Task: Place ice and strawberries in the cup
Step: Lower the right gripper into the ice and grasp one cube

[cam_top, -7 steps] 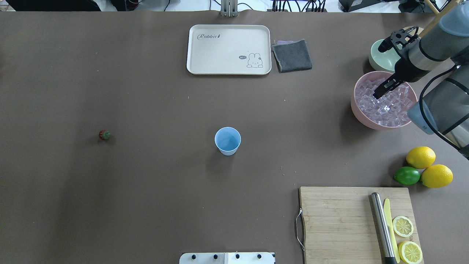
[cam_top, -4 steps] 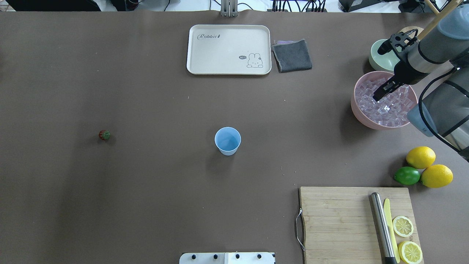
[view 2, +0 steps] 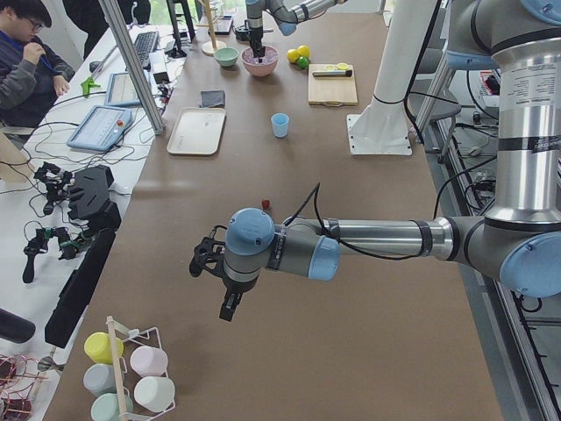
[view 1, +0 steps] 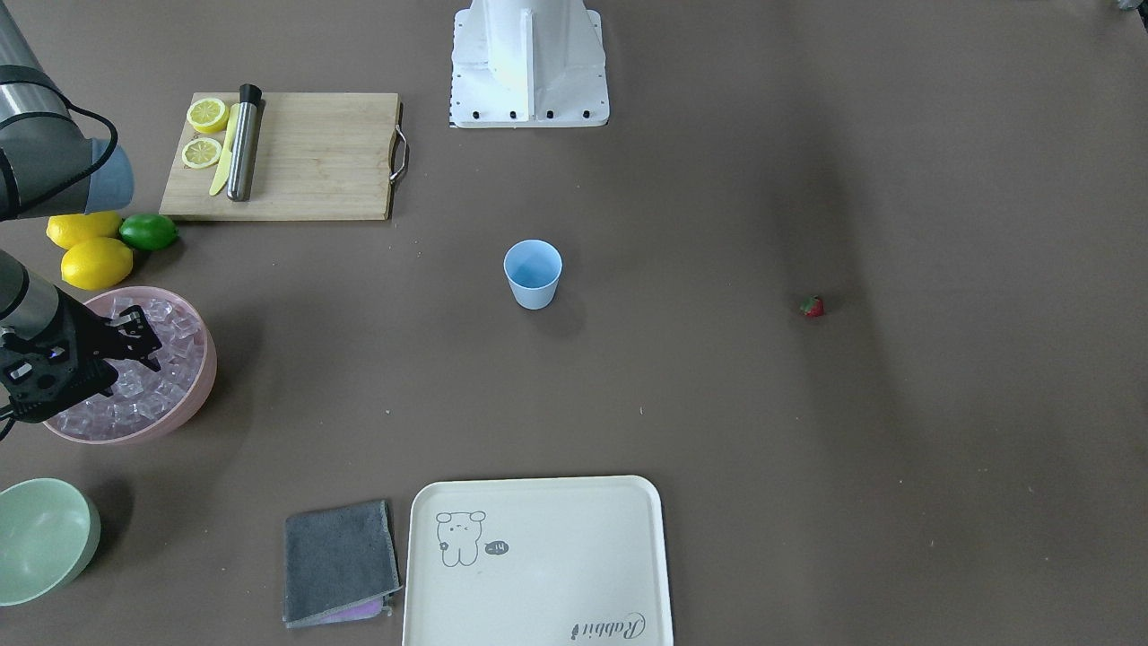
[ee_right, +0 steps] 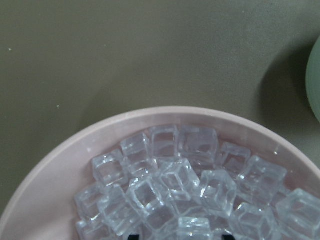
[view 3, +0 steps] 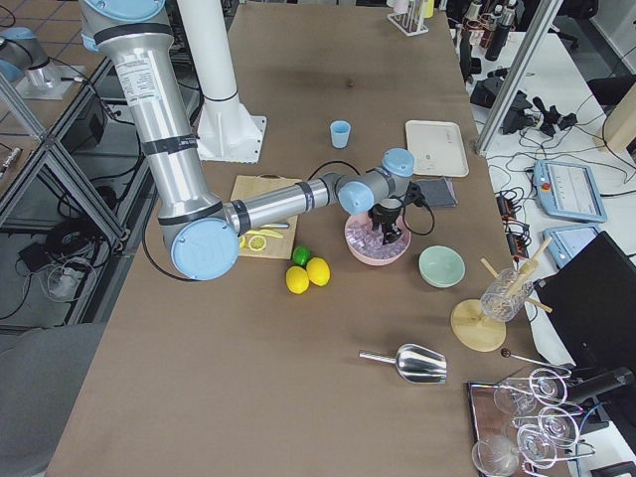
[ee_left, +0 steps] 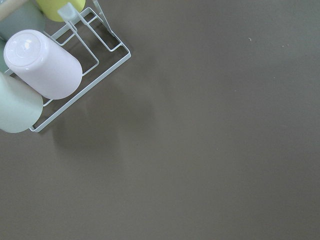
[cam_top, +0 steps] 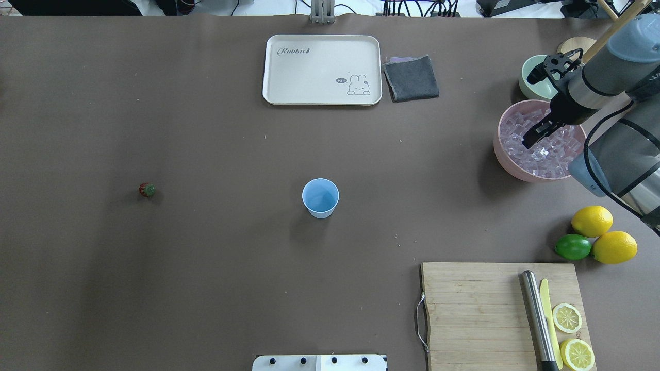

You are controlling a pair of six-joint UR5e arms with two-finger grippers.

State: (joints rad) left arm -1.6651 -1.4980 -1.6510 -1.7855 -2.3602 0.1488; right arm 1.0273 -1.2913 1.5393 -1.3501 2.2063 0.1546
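Matte brown surface (cam_top: 206, 288) carried a round pink bowl (cam_top: 501, 150) of glassy ice cubes (ee_right: 175, 176), where the right fingers (cam_top: 538, 132) stood spread.

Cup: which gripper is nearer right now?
Right. The right gripper reaches into the pink ice bowl on the cup's right; the left gripper hangs farther off, past the strawberry, toward the table's left end.
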